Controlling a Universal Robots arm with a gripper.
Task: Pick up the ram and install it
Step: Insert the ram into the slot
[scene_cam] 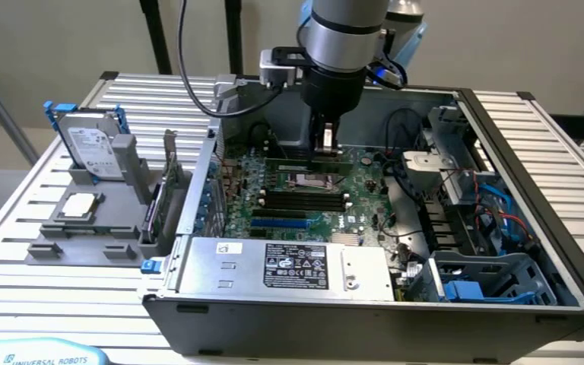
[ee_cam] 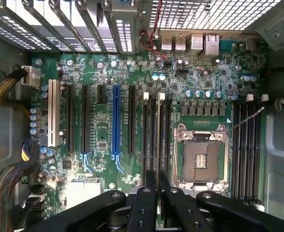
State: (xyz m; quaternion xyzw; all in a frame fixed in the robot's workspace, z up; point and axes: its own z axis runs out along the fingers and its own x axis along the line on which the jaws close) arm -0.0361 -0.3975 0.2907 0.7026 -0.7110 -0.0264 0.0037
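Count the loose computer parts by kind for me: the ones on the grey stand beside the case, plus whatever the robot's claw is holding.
Hard drive: 1
Processor chip: 1
Expansion card: 1
Ram, held by the gripper: 1
Total: 4

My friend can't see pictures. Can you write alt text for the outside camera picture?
A robot arm's pincer holds the ram, a thin green stick, just above the green motherboard inside an open computer case. On the exterior view's left, a grey holder carries a hard drive and a square silver chip.
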